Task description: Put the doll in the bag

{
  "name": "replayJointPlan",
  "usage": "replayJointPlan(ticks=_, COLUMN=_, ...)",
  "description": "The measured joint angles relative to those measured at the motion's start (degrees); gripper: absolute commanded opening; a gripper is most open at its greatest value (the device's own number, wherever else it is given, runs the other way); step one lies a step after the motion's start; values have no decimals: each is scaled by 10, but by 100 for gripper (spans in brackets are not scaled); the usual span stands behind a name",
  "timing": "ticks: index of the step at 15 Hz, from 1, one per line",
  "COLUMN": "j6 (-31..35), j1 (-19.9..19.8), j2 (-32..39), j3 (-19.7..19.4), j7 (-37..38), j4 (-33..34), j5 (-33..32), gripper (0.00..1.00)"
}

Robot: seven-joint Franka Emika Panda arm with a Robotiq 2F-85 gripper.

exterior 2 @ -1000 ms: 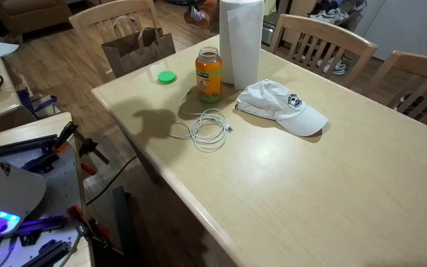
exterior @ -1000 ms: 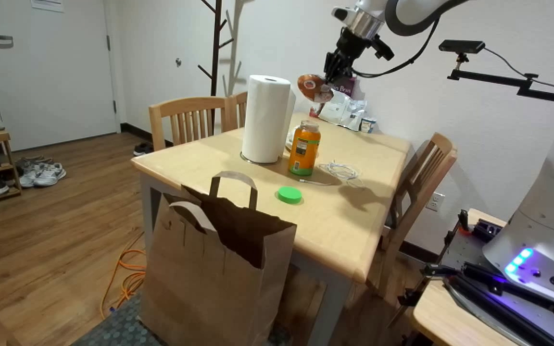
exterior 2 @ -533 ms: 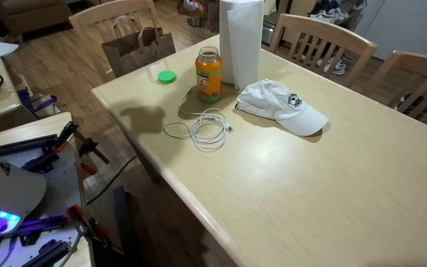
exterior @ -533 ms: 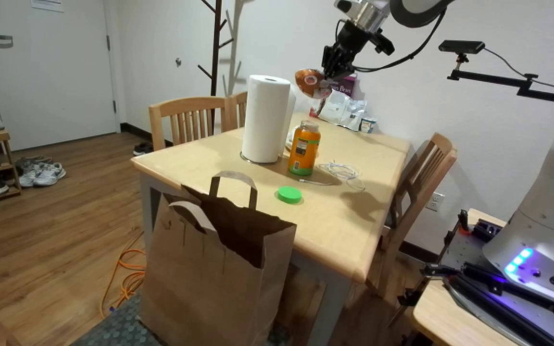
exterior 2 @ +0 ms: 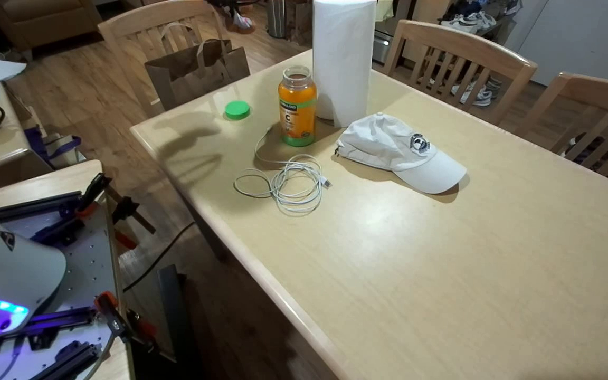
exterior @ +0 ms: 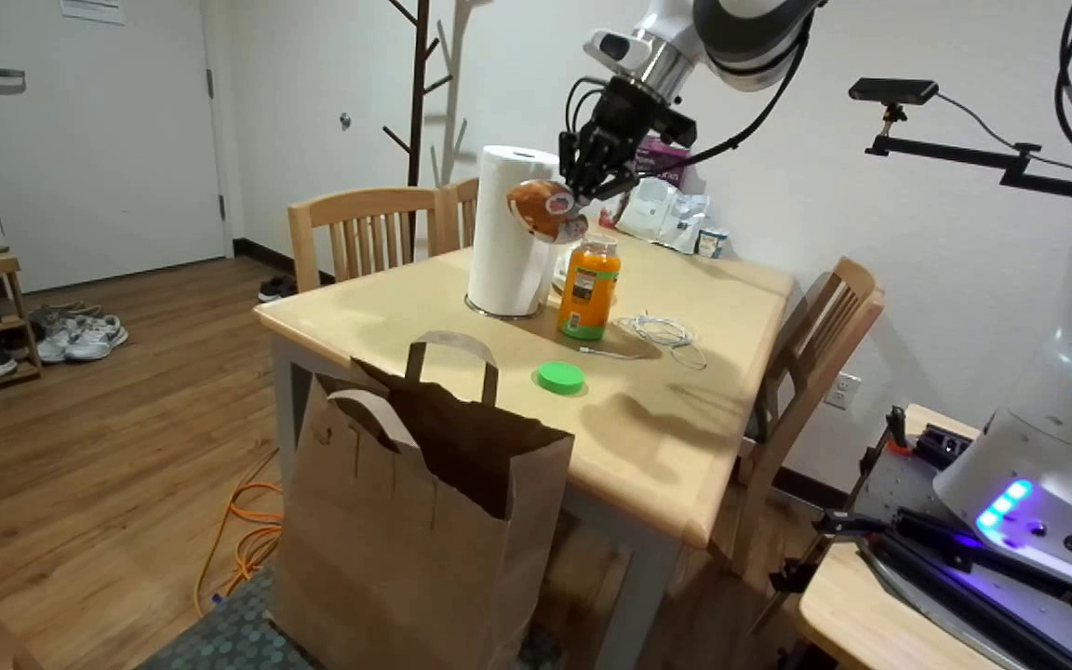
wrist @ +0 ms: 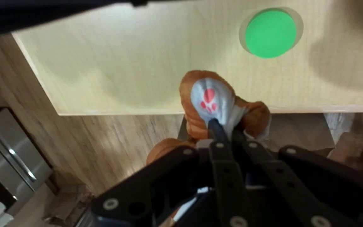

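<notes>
The doll [exterior: 536, 209] is a small reddish-brown plush figure with a white front and pink paw print, clear in the wrist view [wrist: 209, 97]. My gripper [exterior: 579, 189] is shut on its white cloth and holds it in the air, fingertips pinching it in the wrist view [wrist: 227, 129]. In an exterior view only a pale bit of the doll [exterior 2: 241, 21] shows at the top edge. The brown paper bag [exterior: 406, 549] stands open on a chair by the table's end, handles up; it also shows in an exterior view [exterior 2: 198, 76]. The doll is above and apart from the bag.
On the table [exterior 2: 441, 274] stand a paper towel roll [exterior: 510, 251] and an orange bottle [exterior: 589, 288]. A green lid [exterior: 560, 377], a white cable [exterior 2: 296, 184] and a white cap [exterior 2: 399, 150] lie there. Wooden chairs [exterior: 824, 354] surround the table.
In an exterior view the gripper and doll rose slightly, then moved left and down, now in front of the towel roll. In an exterior view the doll went left, mostly out of frame.
</notes>
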Motion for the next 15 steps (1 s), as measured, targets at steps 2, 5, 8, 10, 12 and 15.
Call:
replayJointPlan(ticks=2, j6=-6, j1=-2, j2=24, j3=20, j7=-55, j4=14, j5=18, gripper=6)
replayJointPlan(ticks=5, j6=-6, j1=-5, j2=30, j3=25, j7=-59, j4=15, j5=20, gripper=4)
replayJointPlan(ticks=8, j6=-6, j1=-6, j2=32, j3=31, j7=-67, j4=17, j5=22, gripper=4)
replayJointPlan(ticks=10, j6=-7, j1=-6, j2=46, j3=51, j7=-106, j4=32, j5=35, gripper=4)
replayJointPlan(ticks=12, j6=-13, j1=-4, j2=67, j3=77, j7=-141, j4=58, j5=39, gripper=4)
replayJointPlan(ticks=15, j6=-44, j1=-3, j2=102, j3=111, j7=-189, j4=104, j5=39, gripper=4)
